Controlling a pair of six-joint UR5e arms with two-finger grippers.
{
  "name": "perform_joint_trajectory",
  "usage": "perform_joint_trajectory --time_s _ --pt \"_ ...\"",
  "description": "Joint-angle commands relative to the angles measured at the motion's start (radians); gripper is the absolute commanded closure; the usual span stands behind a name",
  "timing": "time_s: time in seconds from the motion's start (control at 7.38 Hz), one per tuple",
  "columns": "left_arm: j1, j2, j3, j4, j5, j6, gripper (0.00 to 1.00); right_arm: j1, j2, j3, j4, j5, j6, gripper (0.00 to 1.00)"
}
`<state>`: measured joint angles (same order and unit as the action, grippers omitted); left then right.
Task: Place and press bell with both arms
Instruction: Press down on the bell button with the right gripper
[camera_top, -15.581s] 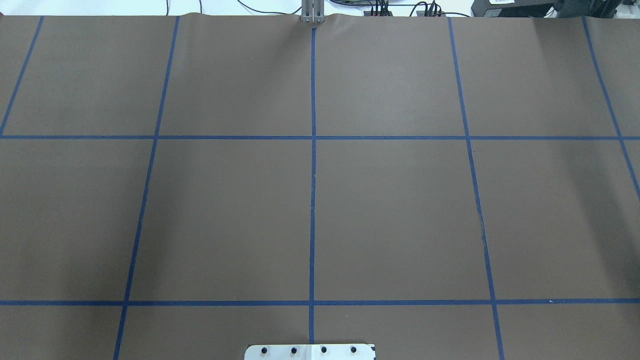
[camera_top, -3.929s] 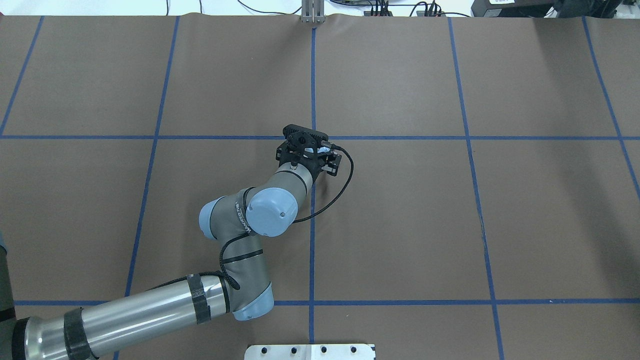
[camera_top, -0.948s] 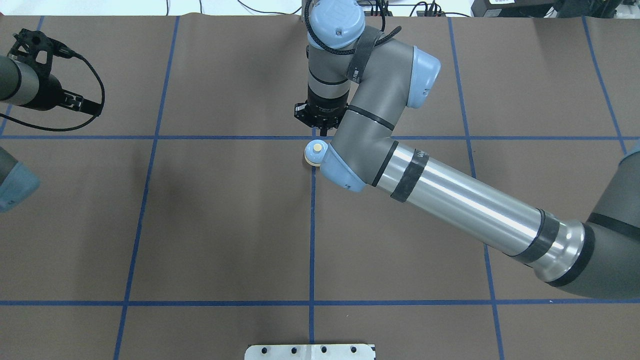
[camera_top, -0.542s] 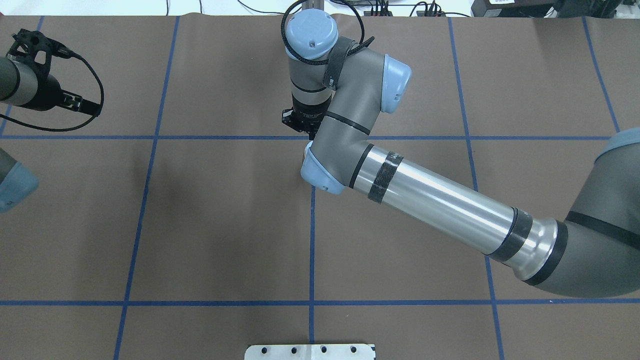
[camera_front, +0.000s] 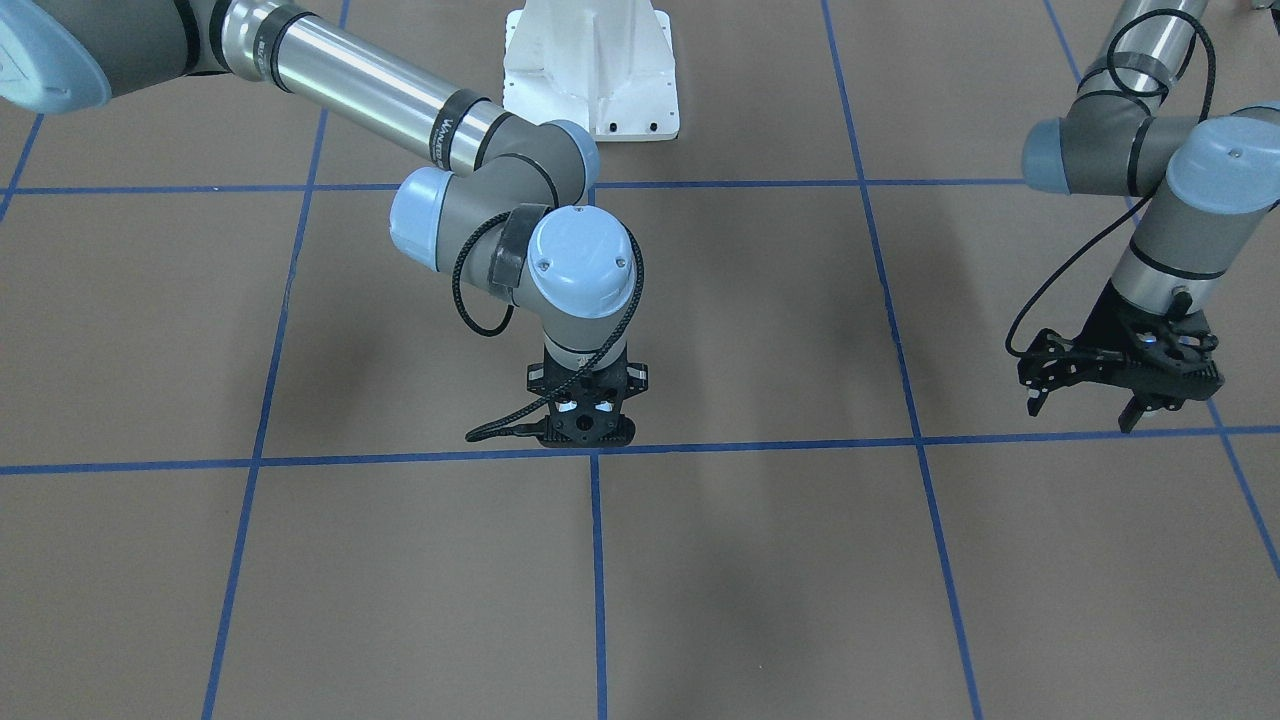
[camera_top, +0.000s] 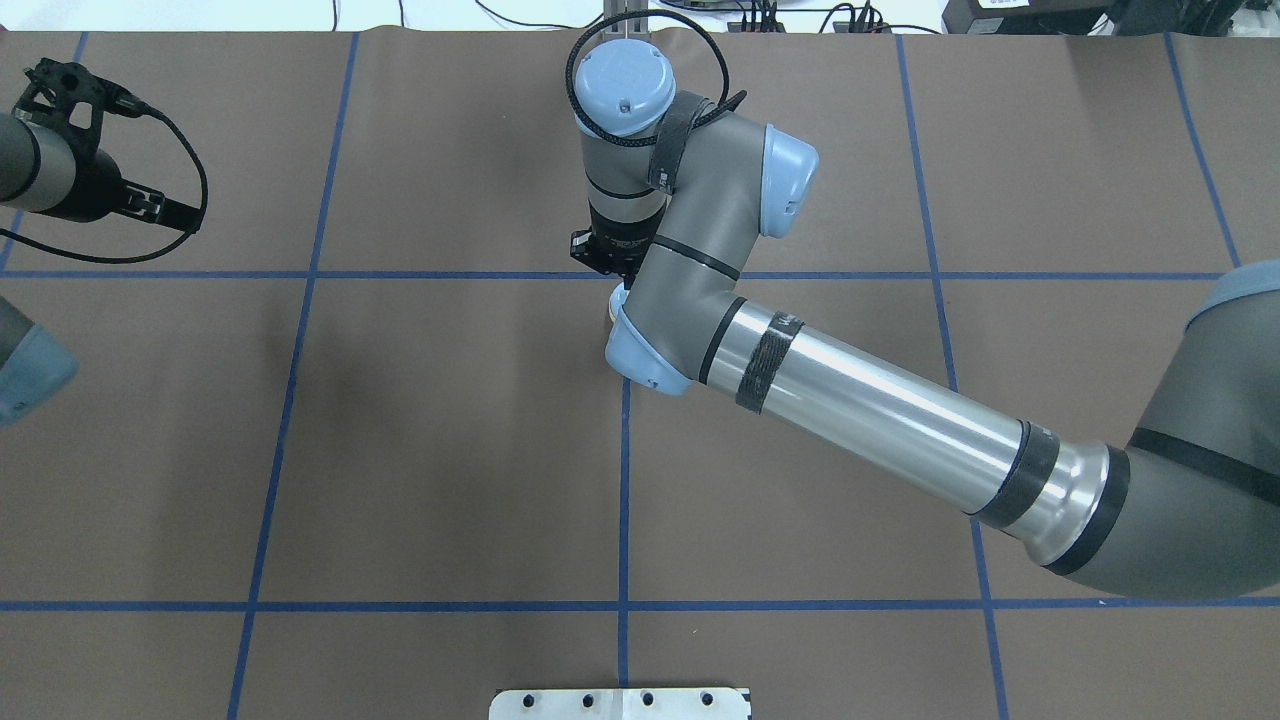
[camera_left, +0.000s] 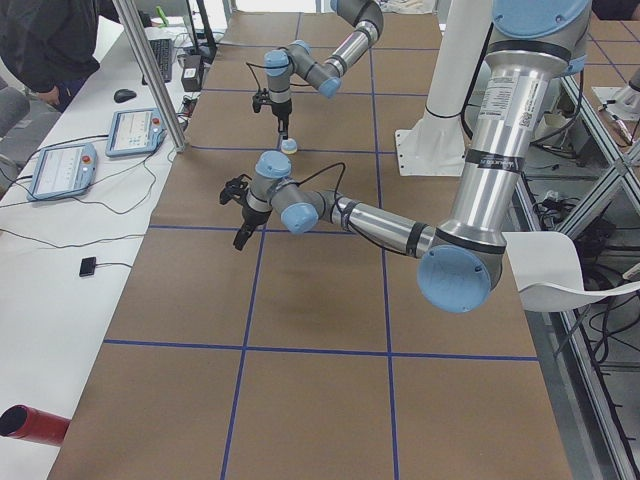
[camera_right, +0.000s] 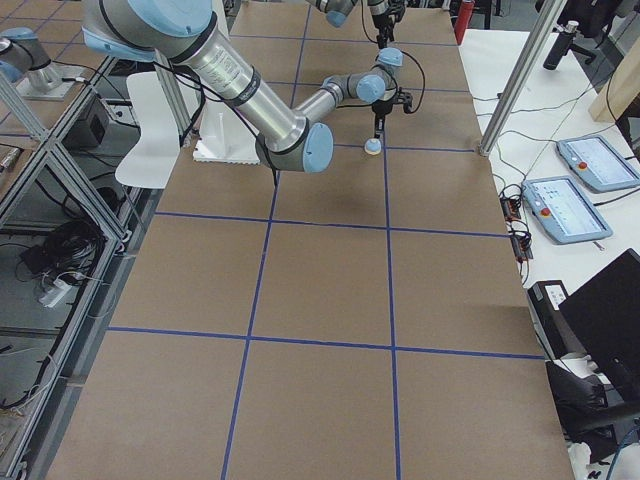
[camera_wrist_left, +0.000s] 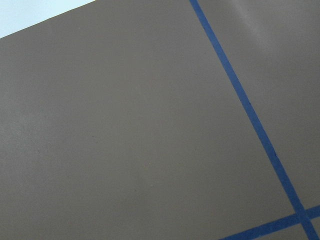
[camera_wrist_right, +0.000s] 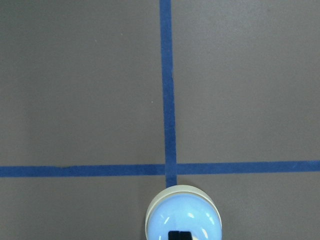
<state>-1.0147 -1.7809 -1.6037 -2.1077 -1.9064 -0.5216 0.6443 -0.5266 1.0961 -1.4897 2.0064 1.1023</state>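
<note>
The light-blue bell (camera_wrist_right: 183, 216) with its cream rim stands on the brown table beside the crossing of two blue tape lines. It also shows in the exterior left view (camera_left: 288, 146) and the exterior right view (camera_right: 372, 147). My right gripper (camera_front: 585, 428) points straight down over it. Its shut black fingertips (camera_wrist_right: 180, 235) sit on the top of the dome and hide the button. In the overhead view my right arm (camera_top: 700, 300) covers the bell. My left gripper (camera_front: 1082, 412) is open and empty, held above the table far off on my left side (camera_top: 60, 85).
The white pedestal (camera_front: 590, 70) stands at the table's near edge by the robot base. A metal post (camera_left: 150, 70) and operator consoles (camera_left: 60, 165) stand past the far edge. Blue tape lines (camera_top: 625, 480) divide the brown cover into squares.
In the last second my right arm has shifted left and now covers the bell in the overhead view. My left arm has stayed still at the left, having set the bell down earlier.
</note>
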Motion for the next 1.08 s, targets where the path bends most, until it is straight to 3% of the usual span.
perform_joint_trajectory --time_s 0.0,0.68,0.95 --pt "0.001 0.000 0.002 0.000 0.001 0.000 0.00 -0.009 -0.009 0.001 0.000 0.000 -0.001 1.00" --pt "0.002 0.001 0.007 -0.002 0.003 0.000 0.00 -0.015 -0.010 0.002 0.000 -0.002 -0.001 1.00" --pt "0.001 0.001 0.007 -0.002 0.003 0.000 0.00 0.001 -0.001 0.043 -0.003 0.008 0.005 1.00"
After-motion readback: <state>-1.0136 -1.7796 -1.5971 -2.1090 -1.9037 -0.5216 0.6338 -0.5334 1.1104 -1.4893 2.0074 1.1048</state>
